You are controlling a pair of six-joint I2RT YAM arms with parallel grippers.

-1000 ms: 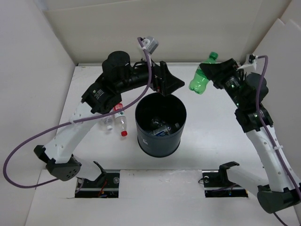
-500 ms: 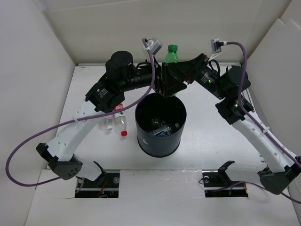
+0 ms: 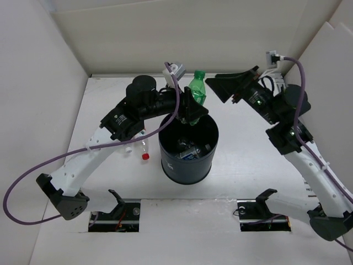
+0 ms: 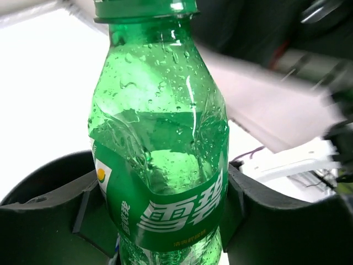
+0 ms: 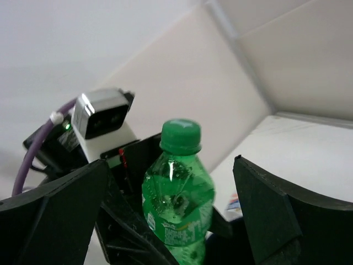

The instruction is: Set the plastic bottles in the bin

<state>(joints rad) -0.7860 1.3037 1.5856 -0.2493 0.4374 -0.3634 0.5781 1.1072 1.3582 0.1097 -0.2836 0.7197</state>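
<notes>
The green bottle point(image 3: 197, 91) stands upright just over the far rim of the black bin point(image 3: 187, 168). My left gripper point(image 3: 192, 112) is shut on its labelled lower body, and in the left wrist view the green bottle point(image 4: 160, 138) has a finger pressed on each side within the left gripper point(image 4: 165, 221). To the right of it, my right gripper point(image 3: 223, 87) is open and apart from it. The right wrist view shows the bottle point(image 5: 177, 199) beyond the spread right gripper point(image 5: 171, 163). Other bottles point(image 3: 190, 149) lie inside the bin.
A clear bottle with a red cap point(image 3: 144, 150) lies on the table left of the bin, partly under my left arm. White walls enclose the table at the back and on both sides.
The right gripper carried the green bottle over to the left gripper, then opened and drew back to the right. The left gripper closed on the bottle.
</notes>
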